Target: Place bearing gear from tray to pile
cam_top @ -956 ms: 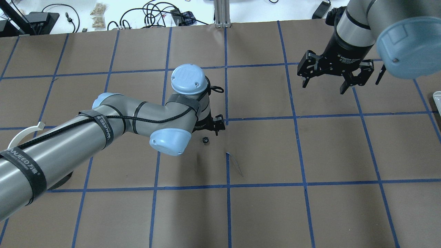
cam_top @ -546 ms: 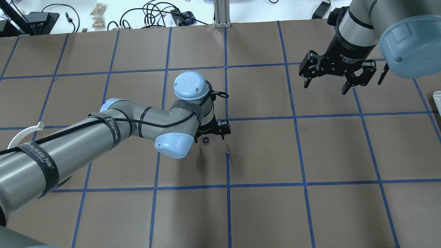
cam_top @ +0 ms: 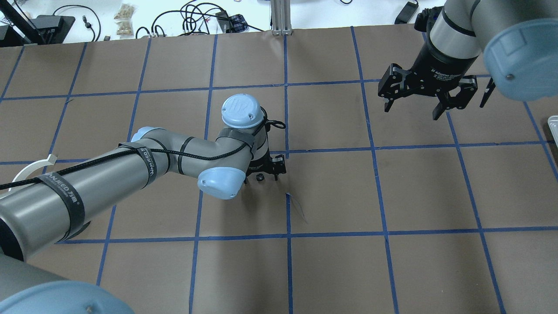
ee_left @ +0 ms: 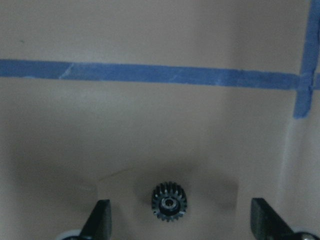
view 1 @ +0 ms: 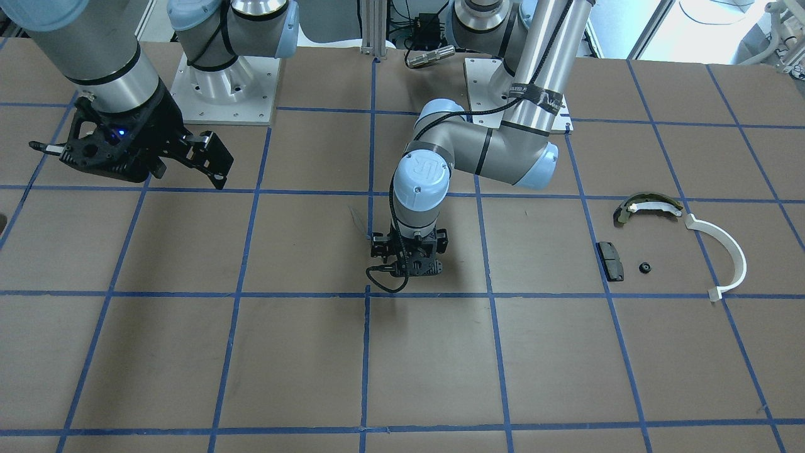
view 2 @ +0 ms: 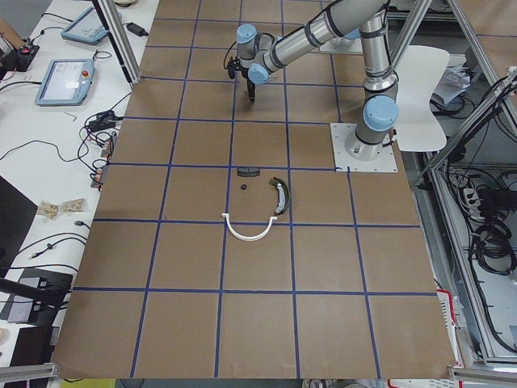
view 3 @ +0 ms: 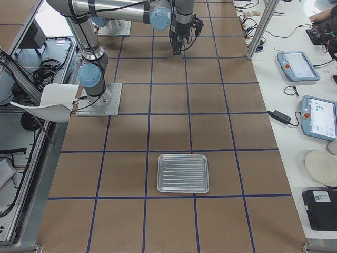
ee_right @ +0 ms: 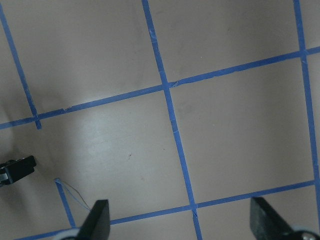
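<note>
The bearing gear [ee_left: 169, 202], small, black and toothed, lies flat on the brown table near its middle; it also shows in the overhead view [cam_top: 260, 177]. My left gripper [ee_left: 180, 227] is open and low over it, one finger on each side, not touching; it also shows from the front [view 1: 409, 267] and from overhead [cam_top: 263, 173]. The pile lies apart, toward my left: a white half-ring strip [view 1: 723, 251], an olive-green shoe [view 1: 648, 204], a black pad [view 1: 610, 260] and a small black part [view 1: 644, 268]. My right gripper [cam_top: 416, 102] is open and empty, high at the far right.
The metal tray [view 3: 183, 173] sits on the table's right end, with nothing showing in it. The half-ring's end [cam_top: 30, 170] shows beside my left arm in the overhead view. A thin clear strand [cam_top: 296, 207] lies near the gear.
My left gripper has moved down and toward the gear, which now sits between its open fingers. The right gripper has shifted slightly and stays open.
</note>
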